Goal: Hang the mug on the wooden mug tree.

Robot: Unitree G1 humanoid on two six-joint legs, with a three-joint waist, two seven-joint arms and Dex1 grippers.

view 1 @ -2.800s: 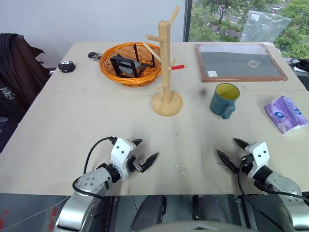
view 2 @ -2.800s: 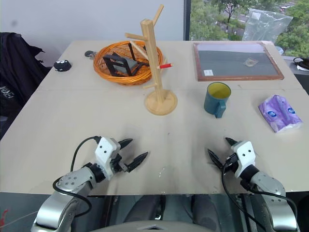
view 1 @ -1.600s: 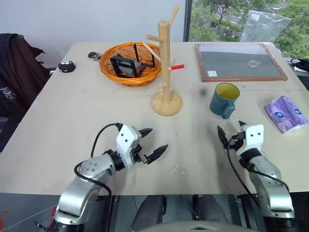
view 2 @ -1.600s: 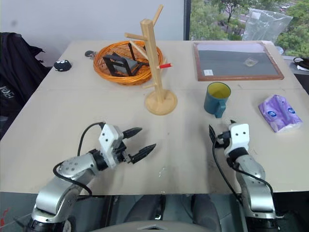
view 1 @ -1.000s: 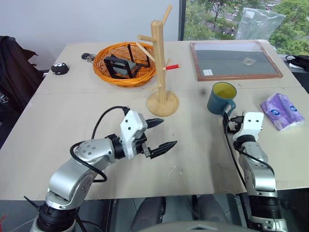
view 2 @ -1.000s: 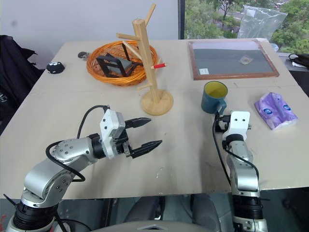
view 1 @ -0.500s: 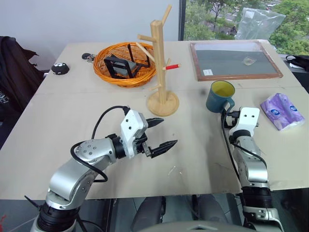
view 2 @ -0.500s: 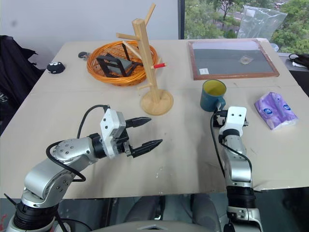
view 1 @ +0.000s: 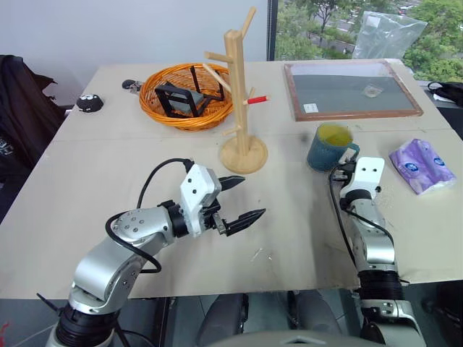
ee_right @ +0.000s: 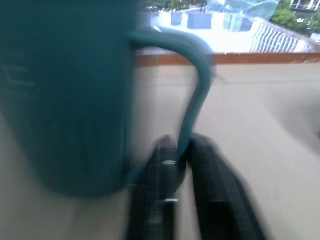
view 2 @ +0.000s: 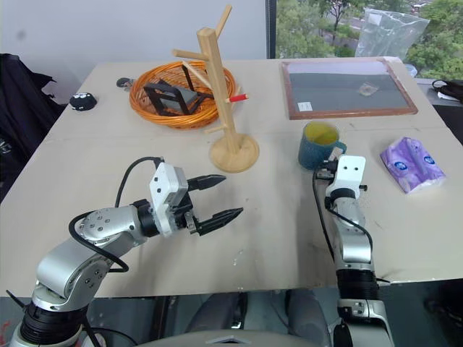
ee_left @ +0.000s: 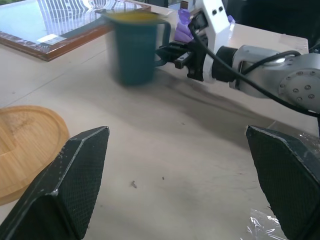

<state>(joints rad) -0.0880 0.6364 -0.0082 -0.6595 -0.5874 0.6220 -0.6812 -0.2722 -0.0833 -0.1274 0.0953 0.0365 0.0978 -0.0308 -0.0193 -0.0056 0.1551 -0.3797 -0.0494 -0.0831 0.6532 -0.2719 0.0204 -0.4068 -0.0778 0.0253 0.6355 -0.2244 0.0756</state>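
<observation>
The mug (view 1: 329, 144) stands upright on the desk (view 1: 130, 166), to the right of the mug tree (view 1: 241, 101) and well apart from it. The right gripper (ee_right: 180, 162) is seen in its wrist view closed on the lower part of the mug's loop handle (ee_right: 197, 85), one finger inside the loop and one outside. From the left wrist view the same grip is seen side-on, the black fingers pinched on the handle. The left gripper (view 1: 242, 200) is held above the desk in front of the tree's base, its fingers spread wide with nothing between them.

The grasping step is judged to be in hand: the handle is pinched, but the mug has not yet been lifted off the desk. The mug appears blurred in several views, so it cannot be told whether it sits quite still.

Next, the mug would need to be raised clear of the desk and carried leftward to the tree. The loop would have to be turned to face a free peg, perhaps the red-tipped one (view 1: 262, 99) on the near side, and slid over its tip. Because the pinch sits on the handle itself, room inside the loop must be left for the peg.
</observation>
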